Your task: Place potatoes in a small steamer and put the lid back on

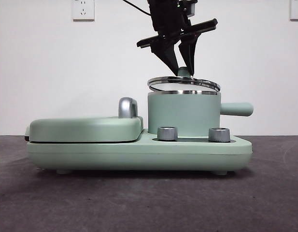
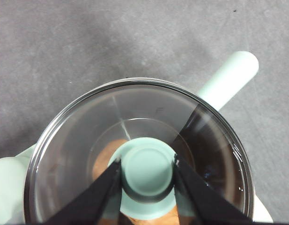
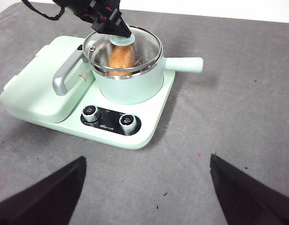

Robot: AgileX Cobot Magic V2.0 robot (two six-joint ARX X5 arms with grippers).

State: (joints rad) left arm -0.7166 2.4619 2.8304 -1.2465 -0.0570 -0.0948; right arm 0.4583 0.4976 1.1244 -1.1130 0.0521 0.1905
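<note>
Mint-green small steamer (image 1: 183,115) stands on the cooker base (image 1: 139,152), side handle (image 1: 236,108) pointing to 3 o'clock in the front view. Left gripper (image 1: 184,66) descends from 12 o'clock, jaws closed on the green knob (image 2: 148,169) of the lid (image 1: 183,84), which sits slightly tilted at the steamer's rim. Potato (image 3: 122,58) lies inside the steamer, visible through the glass. Right gripper (image 3: 146,187), jaws wide apart and empty, hangs above the grey surface (image 3: 238,112), well apart from the cooker.
</note>
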